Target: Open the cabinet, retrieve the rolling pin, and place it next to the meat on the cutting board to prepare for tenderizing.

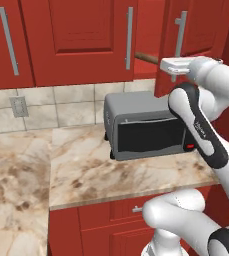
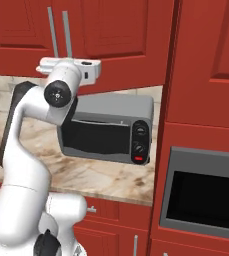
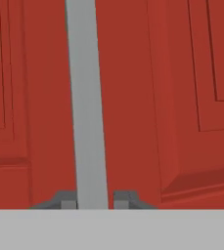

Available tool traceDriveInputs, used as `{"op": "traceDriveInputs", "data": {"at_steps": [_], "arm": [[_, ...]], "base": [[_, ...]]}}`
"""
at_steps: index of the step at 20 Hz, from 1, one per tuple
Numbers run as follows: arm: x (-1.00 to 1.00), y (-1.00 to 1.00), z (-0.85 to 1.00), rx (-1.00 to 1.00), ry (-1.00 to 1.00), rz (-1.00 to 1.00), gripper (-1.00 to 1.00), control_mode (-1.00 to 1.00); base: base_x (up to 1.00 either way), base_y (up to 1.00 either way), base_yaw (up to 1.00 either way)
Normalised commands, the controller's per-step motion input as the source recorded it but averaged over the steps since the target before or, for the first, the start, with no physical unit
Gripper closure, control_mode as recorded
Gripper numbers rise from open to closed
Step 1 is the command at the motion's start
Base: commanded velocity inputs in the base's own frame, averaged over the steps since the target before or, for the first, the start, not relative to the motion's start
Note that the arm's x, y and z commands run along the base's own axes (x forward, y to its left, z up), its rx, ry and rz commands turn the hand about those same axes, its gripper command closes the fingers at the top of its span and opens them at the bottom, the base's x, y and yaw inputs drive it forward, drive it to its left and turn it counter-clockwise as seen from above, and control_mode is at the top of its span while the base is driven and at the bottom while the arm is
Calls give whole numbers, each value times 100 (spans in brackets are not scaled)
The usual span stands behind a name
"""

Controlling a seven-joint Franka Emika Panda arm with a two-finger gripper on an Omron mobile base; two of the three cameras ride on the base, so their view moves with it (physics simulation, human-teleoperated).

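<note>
The cabinet [image 1: 81,40] is red, with long silver bar handles. Its right door [image 1: 201,27] stands swung partly outward. In the gap behind it, one brown end of the rolling pin [image 1: 147,57] lies on the inner shelf. My gripper [image 3: 95,200] is shut on this door's handle [image 3: 86,97], one dark fingertip on each side of the bar. The left base view has the gripper [image 1: 173,75] at the lower end of that handle [image 1: 180,30]. The meat and the cutting board are out of view.
A grey toaster oven [image 1: 146,127] stands on the marble counter [image 1: 86,175] directly below the cabinet, under my arm. A wall outlet [image 1: 19,106] sits at the left. Red drawers [image 1: 111,215] run below the counter. A built-in oven [image 2: 206,195] fills the tall unit at the right.
</note>
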Motion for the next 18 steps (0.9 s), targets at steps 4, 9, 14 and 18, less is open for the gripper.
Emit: {"op": "traceDriveInputs", "data": {"at_steps": [4,9,14,18], "arm": [[-43,-66,-24,5,2,20,100,-100],[-40,-66,-32,7,0,20,100,-100],[-12,-28,-26,3,3,5,-100,-100],[0,0,-2,-2,1,0,-100,-100]], "base": [[0,0,0],[0,0,0],[0,0,0],[0,0,0]]}}
